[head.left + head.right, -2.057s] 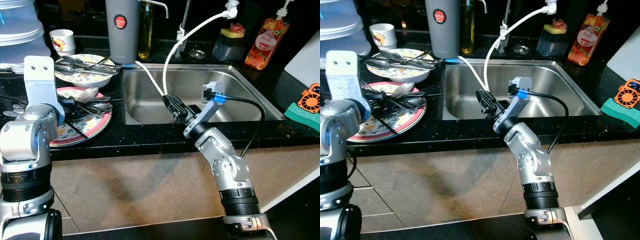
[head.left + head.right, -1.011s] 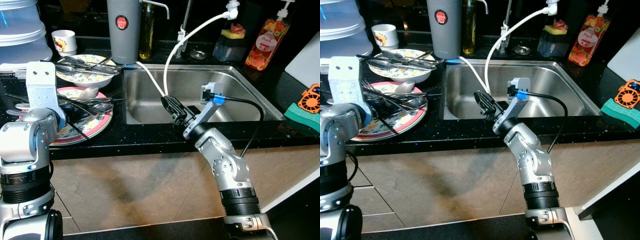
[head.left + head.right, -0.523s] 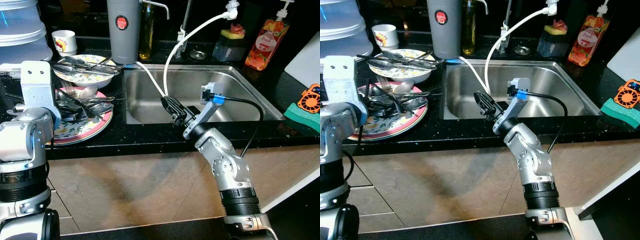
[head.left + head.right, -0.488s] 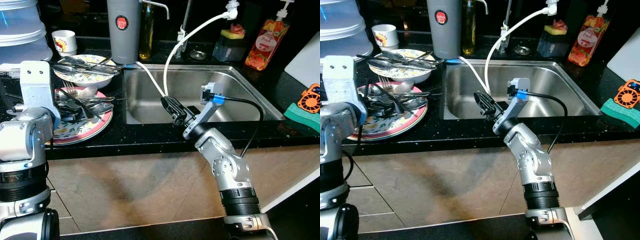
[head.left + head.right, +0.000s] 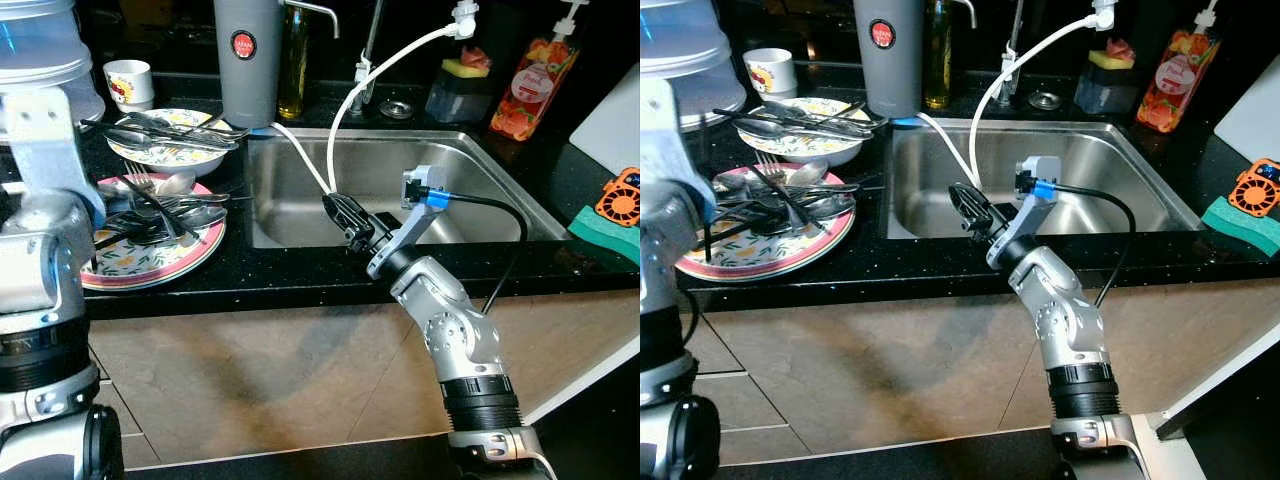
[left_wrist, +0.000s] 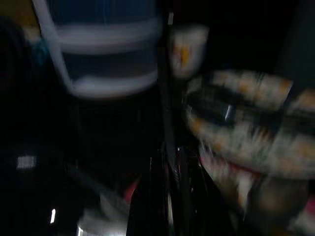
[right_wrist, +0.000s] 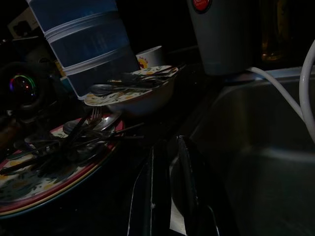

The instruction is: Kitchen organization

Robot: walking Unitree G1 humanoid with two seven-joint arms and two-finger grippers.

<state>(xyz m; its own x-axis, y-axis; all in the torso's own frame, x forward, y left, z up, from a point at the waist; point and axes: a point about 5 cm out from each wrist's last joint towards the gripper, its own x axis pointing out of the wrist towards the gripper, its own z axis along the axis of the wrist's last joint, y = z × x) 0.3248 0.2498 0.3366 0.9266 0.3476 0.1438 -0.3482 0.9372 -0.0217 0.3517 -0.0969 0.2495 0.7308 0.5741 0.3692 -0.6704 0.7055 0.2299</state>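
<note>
A pink-rimmed plate (image 5: 150,262) heaped with dirty cutlery (image 5: 160,205) sits on the black counter, left of the sink (image 5: 300,200). The left gripper (image 6: 170,196) hovers over it, fingers unclear. The right gripper (image 5: 347,213), fingers nearly together and empty, waits over the sink's front edge.

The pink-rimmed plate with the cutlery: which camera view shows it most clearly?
The right eye view shows the pink-rimmed plate best: nearly the whole rim and the cutlery piled on it are lit. In the left eye view the left arm covers its near-left part. The right wrist view shows it dark and at a low angle; the left wrist view is too blurred.
</note>
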